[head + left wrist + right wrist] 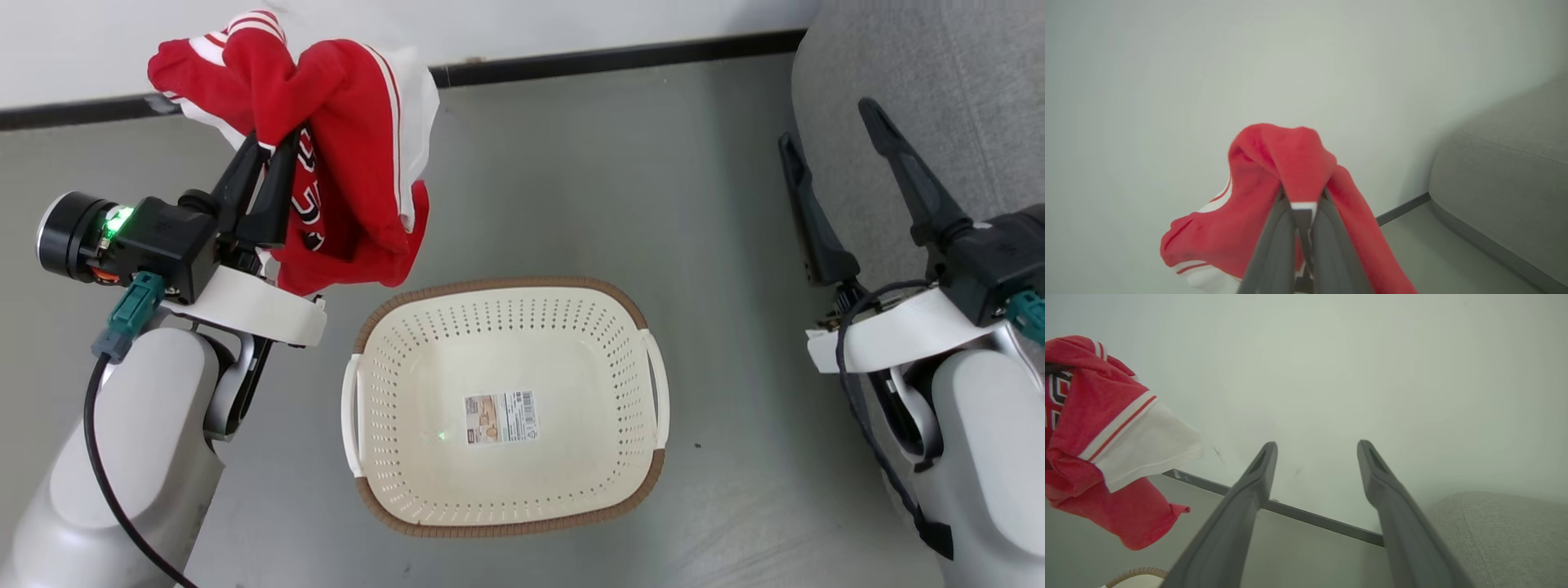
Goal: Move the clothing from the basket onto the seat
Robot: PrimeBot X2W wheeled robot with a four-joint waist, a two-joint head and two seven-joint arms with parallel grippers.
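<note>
The red clothing [351,163] with white-striped trim, white lining and dark lettering hangs bunched in the air, up and to the left of the basket. My left gripper [268,140] is shut on it; in the left wrist view the fabric [1290,163] drapes over the closed fingertips. The cream basket [506,514] with a brown woven rim stands on the floor at centre, holding no garment, just a label on its bottom. At the right, my right gripper [826,121] stands open and holds nothing, its fingers beside the grey seat [939,90]. The right wrist view shows the clothing [1098,428] at its left.
A grey floor [604,163] runs back to a white wall with a dark baseboard [620,55]. The seat [1506,531] fills the right side, its rounded edge close to the right arm. There is open floor between basket and seat.
</note>
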